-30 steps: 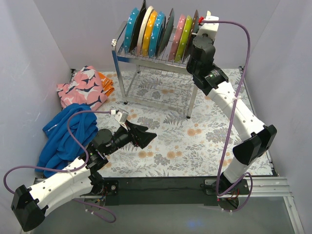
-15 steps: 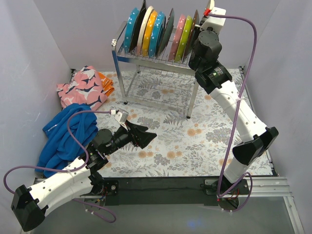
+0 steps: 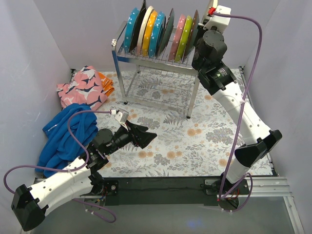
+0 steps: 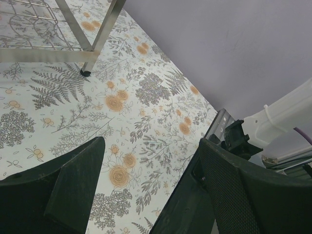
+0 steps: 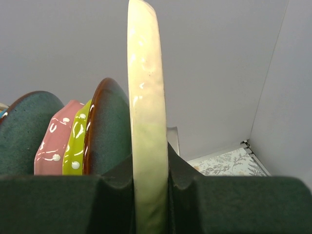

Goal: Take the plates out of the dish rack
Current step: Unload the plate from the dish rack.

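Observation:
The chrome dish rack [image 3: 146, 61] stands at the back of the table with several plates upright in its top slots: teal dotted [image 3: 130, 29], orange [image 3: 150, 31], pink [image 3: 178, 35], lime green [image 3: 185, 36]. My right gripper [image 3: 207, 25] is at the rack's right end. In the right wrist view it [image 5: 150, 180] is shut on the rim of a cream plate [image 5: 146, 97], held upright beside a dark brown-rimmed plate [image 5: 109, 126]. My left gripper [image 3: 146, 135] is open and empty, well above the table [image 4: 148, 146].
A blue cloth [image 3: 68, 131], a pink patterned cloth [image 3: 83, 87] and an orange cloth [image 3: 106, 82] lie at the left. A rack leg [image 4: 100, 36] stands ahead of my left gripper. Walls close in the back and both sides.
My right arm has moved up and to the right at the rack's right end, with the cream plate in its grip. The left arm has not moved.

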Available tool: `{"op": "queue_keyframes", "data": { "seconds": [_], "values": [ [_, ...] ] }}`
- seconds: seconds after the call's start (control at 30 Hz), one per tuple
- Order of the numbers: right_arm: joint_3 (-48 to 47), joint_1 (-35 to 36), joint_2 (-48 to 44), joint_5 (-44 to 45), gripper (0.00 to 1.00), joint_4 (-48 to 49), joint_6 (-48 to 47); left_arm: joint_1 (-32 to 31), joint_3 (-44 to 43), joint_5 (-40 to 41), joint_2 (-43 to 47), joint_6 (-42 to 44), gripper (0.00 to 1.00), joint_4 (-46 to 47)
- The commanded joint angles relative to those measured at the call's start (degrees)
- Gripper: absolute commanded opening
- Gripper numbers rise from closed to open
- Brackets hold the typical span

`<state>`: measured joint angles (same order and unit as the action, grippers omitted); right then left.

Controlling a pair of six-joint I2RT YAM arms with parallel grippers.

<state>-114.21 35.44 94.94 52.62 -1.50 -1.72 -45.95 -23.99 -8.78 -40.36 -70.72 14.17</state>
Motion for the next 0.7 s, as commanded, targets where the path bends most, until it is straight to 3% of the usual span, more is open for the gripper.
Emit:
{"op": "queue_keyframes", "data": {
  "seconds": [0.0,0.4,0.67],
  "values": [
    [-1.72,0.33,-8.18,-0.85,0.01,12.39,0.22,-0.28,-0.09,0.08,-0.33,0.67,0.76,0.24],
    [1.36,0.33,-12.49,-1.82,0.01,14.42,1.28,-0.28,-0.18,0.07,-0.51,0.67,0.76,0.41],
    [5.31,0.24,-16.0,-3.66,0.01,15.03,9.35,-0.28,-0.09,0.16,-0.42,0.67,0.76,0.42]
  ]
}}
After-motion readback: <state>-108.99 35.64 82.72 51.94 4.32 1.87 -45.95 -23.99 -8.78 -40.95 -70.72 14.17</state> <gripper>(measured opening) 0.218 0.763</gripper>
